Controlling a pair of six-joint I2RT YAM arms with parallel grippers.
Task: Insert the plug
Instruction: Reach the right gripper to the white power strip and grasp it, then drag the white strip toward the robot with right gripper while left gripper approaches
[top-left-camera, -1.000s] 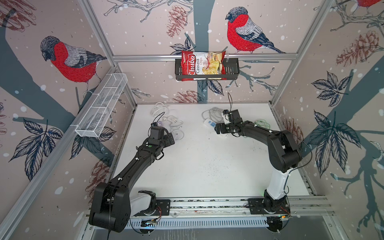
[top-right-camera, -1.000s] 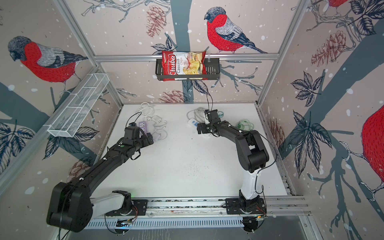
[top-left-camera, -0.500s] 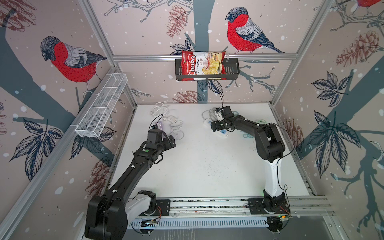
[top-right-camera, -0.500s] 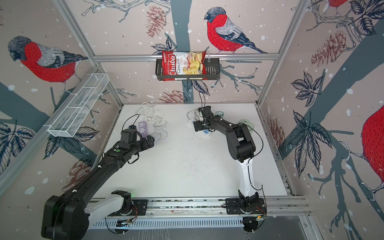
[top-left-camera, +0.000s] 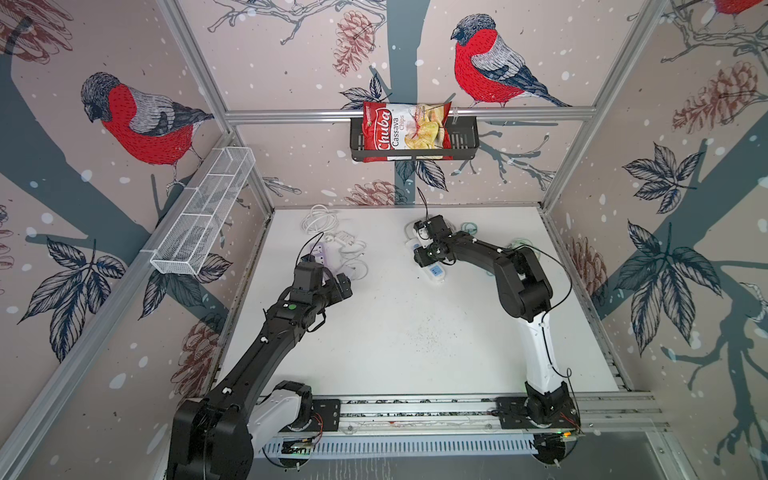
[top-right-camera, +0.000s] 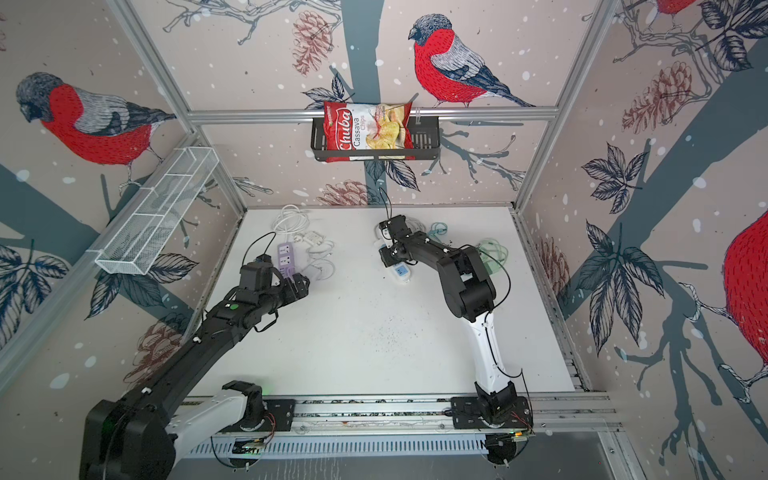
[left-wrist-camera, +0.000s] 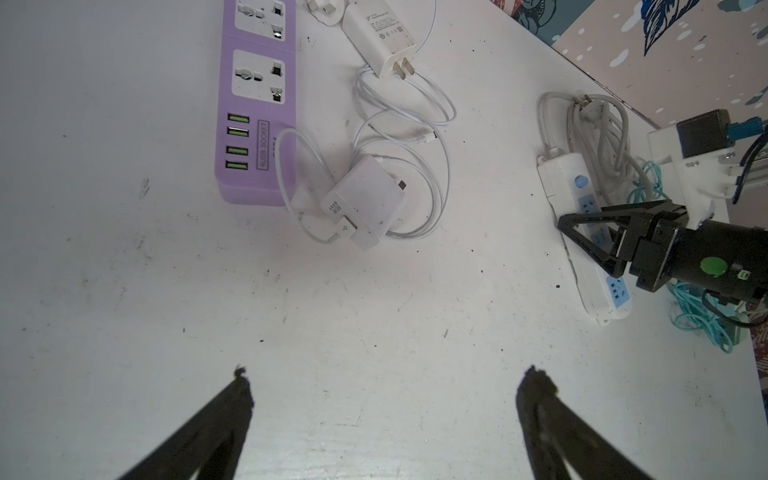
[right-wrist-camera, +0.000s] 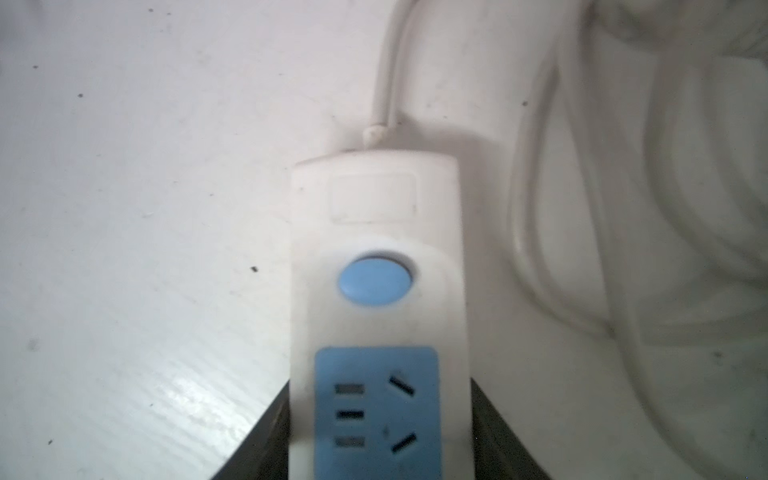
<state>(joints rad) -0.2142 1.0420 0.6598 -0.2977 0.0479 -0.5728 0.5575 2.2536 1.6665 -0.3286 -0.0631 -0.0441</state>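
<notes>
A white power strip (right-wrist-camera: 376, 232) with blue sockets lies on the table at the back right, seen in both top views (top-left-camera: 435, 273) (top-right-camera: 401, 273). My right gripper (right-wrist-camera: 379, 384) straddles it, a dark finger pressed against each long side; it also shows in the top views (top-left-camera: 424, 259) (top-right-camera: 386, 257) and the left wrist view (left-wrist-camera: 582, 226). A white charger plug (left-wrist-camera: 384, 33) with bare prongs lies beside a purple power strip (left-wrist-camera: 257, 104) (top-left-camera: 318, 251). My left gripper (left-wrist-camera: 384, 386) (top-left-camera: 338, 282) hangs open over bare table short of them.
A white USB adapter (left-wrist-camera: 365, 199) with looped white cable lies at the purple strip's end. Teal cable (left-wrist-camera: 690, 307) and the white strip's coiled cord (left-wrist-camera: 598, 124) lie at the back right. A wire basket (top-left-camera: 199, 216) hangs on the left wall, a chips bag (top-left-camera: 405, 129) on the back wall.
My right gripper has swung left and come down over the white power strip, and its jaws have closed onto its sides. The left arm has drawn back slightly, still open.
</notes>
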